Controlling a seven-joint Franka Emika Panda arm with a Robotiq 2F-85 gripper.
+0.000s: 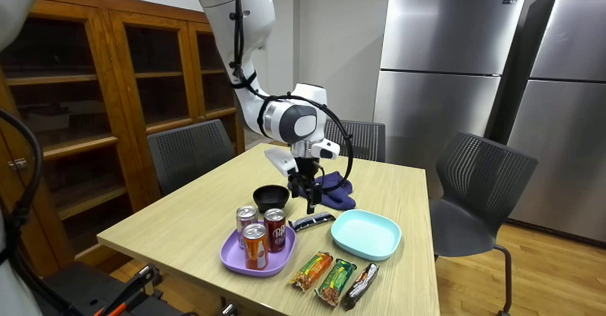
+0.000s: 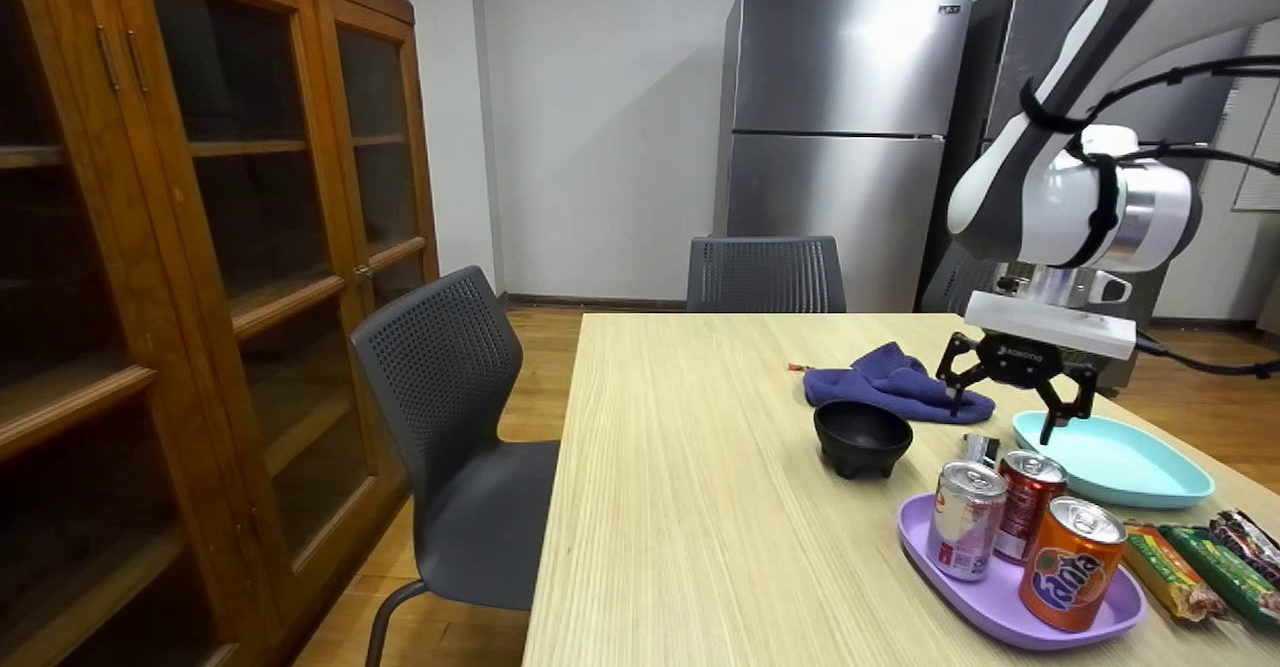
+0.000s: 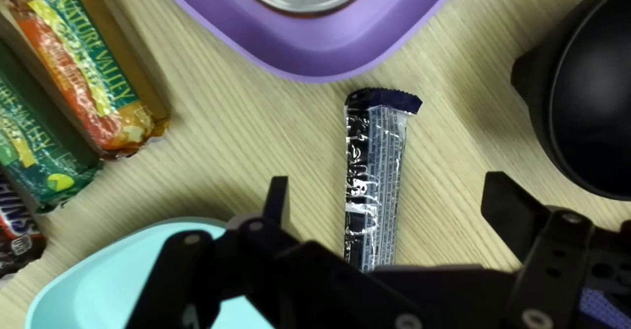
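We are seeing a black-wrapped bar [image 3: 373, 186] lying on the worktop [image 2: 690, 497] between a black bowl [image 3: 591, 102] and a turquoise tray [image 3: 116, 270], its fine print being illegible. Above it, the pincer [image 2: 1001, 421], bearing "ROBOTIQ", is hanging spread wide apart. On a purple tray [image 3: 315, 65] we are reading "Fanta" on an orange can [image 2: 1070, 577] and "Dr Pepper" on a dark red can [image 1: 275, 235]; nearby, an orange-wrapped bar [image 3: 86, 67] is showing "Nature Valley".

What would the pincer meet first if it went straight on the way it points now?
The pincer, open and pointing down, would likely meet the dark-wrapped bar on the table; exact depth is unclear.
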